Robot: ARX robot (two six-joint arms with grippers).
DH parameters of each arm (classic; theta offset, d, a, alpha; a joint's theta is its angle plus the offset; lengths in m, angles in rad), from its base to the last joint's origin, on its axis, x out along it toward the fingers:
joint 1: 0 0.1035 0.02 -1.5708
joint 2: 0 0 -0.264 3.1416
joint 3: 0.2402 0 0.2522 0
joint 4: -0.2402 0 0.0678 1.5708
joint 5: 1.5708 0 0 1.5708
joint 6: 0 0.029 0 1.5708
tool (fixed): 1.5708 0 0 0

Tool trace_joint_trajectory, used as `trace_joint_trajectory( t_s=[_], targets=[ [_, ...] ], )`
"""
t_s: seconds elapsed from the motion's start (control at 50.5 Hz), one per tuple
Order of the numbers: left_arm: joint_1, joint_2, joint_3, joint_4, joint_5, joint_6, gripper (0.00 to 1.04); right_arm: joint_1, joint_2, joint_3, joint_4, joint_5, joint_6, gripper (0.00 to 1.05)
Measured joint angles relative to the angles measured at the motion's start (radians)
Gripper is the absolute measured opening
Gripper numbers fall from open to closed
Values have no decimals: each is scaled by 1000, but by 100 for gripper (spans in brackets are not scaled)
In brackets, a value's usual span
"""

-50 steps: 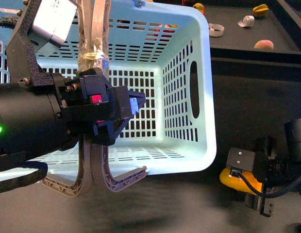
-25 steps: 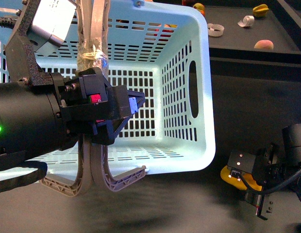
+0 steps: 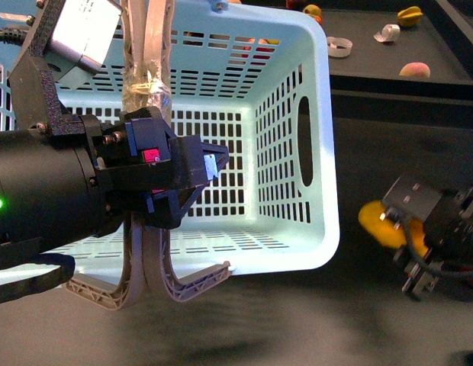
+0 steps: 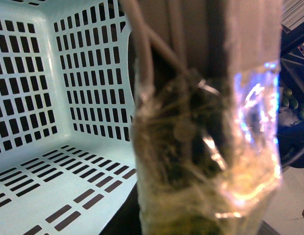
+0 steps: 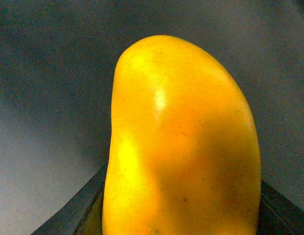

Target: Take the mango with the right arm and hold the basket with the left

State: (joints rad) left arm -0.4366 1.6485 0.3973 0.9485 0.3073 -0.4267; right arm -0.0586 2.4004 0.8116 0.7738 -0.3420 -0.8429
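Right hand point(image 3: 403, 242) grips the mango point(image 3: 376, 223) just right of the basket point(image 3: 329, 191), I judge ready to carry it over the rim; left hand point(image 3: 200, 171) is clamped on the taped handles point(image 3: 145, 85), steadying the basket.

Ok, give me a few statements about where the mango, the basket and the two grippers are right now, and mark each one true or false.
1. The mango is clamped in the right gripper. True.
2. The mango lies inside the basket. False: it is outside, beside the basket's right wall as the front view shows it.
3. The left gripper is closed on the basket's taped handles. True.
4. The basket is red with solid sides. False: it is pale blue and its sides are slotted.
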Motion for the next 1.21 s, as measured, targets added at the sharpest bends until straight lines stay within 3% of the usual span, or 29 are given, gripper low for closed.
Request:
trace_joint_trajectory(
  t_s=[0.178,0.495,0.812,1.11,1.209],
  targets=[
    [0,0,0,0,0,0,16,9,-269,-150,108,-30,241,60],
    [0,0,0,0,0,0,16,135,-689,-241,21,-42,536,60],
    [0,0,0,0,0,0,16,379,-681,-155,-21,61,622,60],
    [0,0,0,0,0,0,16,460,-513,-34,1,124,667,60],
    [0,0,0,0,0,0,16,467,-478,-11,14,151,676,70]
  ],
)
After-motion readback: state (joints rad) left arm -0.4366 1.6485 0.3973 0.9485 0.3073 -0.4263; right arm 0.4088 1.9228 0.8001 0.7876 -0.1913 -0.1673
